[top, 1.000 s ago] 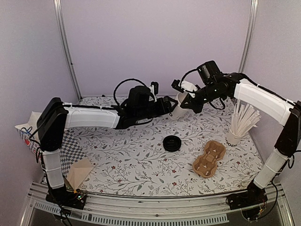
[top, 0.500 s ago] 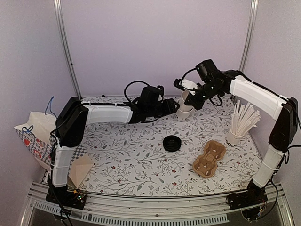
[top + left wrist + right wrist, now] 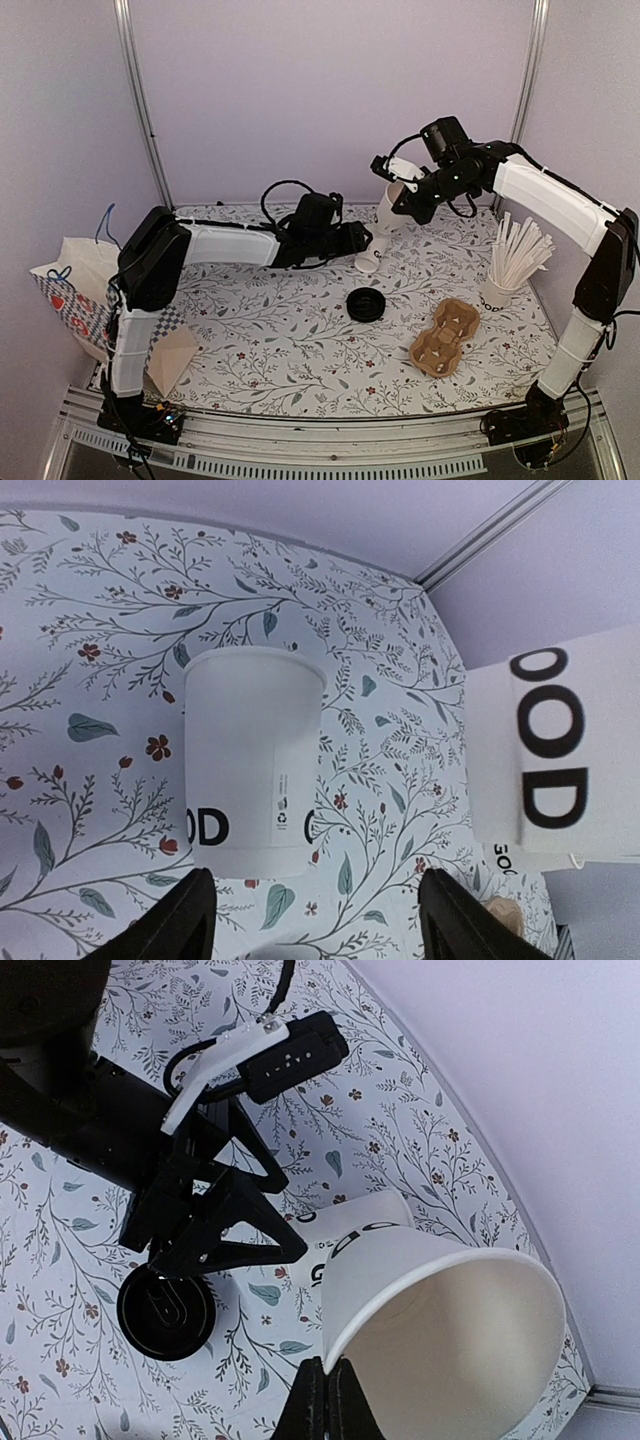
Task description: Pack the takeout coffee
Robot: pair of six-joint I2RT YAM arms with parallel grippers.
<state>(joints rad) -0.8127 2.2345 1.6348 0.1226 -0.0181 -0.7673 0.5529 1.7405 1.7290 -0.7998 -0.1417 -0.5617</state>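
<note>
Aloft, the right hand [image 3: 325, 1380] pinches the rim of a tilted cup [image 3: 440, 1300]; left hand [image 3: 315, 880] spread.

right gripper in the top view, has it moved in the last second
Yes: the right gripper rose in the view, farther from the black lid, carrying a white cup.

White tablecloth [image 3: 280, 340] sprigged with grey-green leaves, red flowers. Black lid [image 3: 366, 304]. Right of lid, brown carrier [image 3: 444, 338]; behind lid, white cup [image 3: 369, 255], black lettering.

The lid [image 3: 366, 304] lies on the table [image 3: 280, 340], a cup [image 3: 368, 258] at its 12 o'clock, a raised cup [image 3: 390, 208] beyond; stick cup [image 3: 497, 290] at 3, carrier [image 3: 444, 337] at 4.
</note>
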